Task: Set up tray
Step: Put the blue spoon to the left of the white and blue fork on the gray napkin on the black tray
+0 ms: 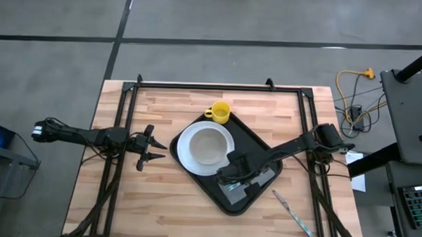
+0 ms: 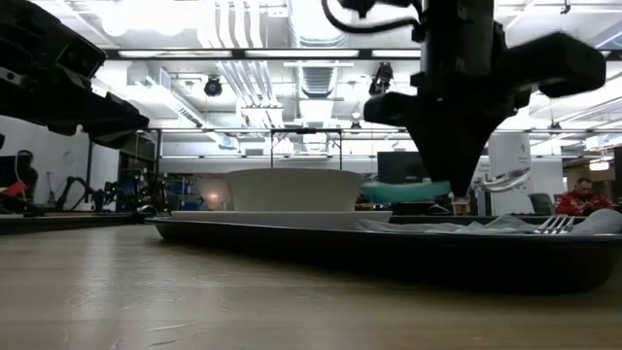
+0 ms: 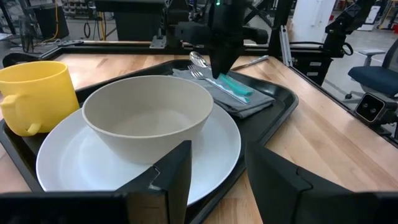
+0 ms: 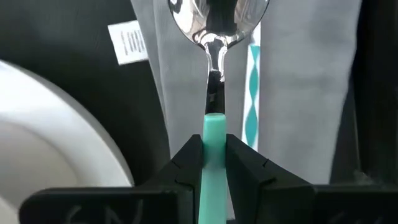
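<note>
High view: tray (image 1: 263, 145) long axis runs diagonally across table.

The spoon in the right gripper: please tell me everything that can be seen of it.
The spoon has a shiny metal bowl and neck and a teal handle that looks like plastic. The right gripper is shut on the handle and holds the spoon over the grey napkin, which lies on the black tray. In the left wrist view the bowl end is beside a fork. Whether the spoon touches the napkin cannot be told.
</note>
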Controlling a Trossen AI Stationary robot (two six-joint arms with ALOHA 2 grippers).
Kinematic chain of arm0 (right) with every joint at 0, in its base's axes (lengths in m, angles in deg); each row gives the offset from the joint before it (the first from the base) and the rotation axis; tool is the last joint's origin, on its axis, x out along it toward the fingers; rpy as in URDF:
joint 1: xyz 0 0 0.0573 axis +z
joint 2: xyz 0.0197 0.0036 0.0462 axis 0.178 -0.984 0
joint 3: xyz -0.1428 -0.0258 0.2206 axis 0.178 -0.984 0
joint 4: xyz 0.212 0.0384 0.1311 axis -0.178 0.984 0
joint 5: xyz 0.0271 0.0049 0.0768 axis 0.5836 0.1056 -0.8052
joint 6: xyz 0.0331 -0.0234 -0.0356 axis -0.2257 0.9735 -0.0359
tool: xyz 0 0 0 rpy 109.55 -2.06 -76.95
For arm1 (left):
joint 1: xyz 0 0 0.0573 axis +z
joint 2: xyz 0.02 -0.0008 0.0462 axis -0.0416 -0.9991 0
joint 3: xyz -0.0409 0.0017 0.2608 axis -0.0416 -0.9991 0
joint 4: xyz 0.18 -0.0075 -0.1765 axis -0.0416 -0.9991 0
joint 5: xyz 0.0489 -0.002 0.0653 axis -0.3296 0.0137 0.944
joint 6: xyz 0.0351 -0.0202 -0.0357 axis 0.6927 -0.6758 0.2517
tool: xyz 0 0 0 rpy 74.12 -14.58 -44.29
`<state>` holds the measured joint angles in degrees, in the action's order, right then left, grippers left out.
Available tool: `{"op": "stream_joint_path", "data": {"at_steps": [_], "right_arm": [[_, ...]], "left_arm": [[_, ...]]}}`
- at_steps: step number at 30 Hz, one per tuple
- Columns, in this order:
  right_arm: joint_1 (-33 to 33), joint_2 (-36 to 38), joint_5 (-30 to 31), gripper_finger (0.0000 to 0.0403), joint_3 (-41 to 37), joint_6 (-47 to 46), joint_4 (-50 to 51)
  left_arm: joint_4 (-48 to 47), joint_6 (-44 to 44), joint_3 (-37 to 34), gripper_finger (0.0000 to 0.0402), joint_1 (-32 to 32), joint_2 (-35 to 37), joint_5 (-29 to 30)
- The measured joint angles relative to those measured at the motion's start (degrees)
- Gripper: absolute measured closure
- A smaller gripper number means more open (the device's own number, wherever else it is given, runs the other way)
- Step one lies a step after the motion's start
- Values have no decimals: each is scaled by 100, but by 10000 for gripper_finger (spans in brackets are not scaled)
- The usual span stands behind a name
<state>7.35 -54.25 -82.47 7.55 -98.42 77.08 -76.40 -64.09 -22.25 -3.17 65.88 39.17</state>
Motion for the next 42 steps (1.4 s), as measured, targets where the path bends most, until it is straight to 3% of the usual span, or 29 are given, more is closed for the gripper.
{"op": "stream_joint_path", "data": {"at_steps": [20, 42], "right_arm": [[-110, -18, 46, 353, -627, -109, -471], [-151, -20, 35, 353, -679, -114, -496]], "left_arm": [[1, 0, 0, 266, 1, 1, 0], [2, 0, 0, 266, 1, 1, 0]]}}
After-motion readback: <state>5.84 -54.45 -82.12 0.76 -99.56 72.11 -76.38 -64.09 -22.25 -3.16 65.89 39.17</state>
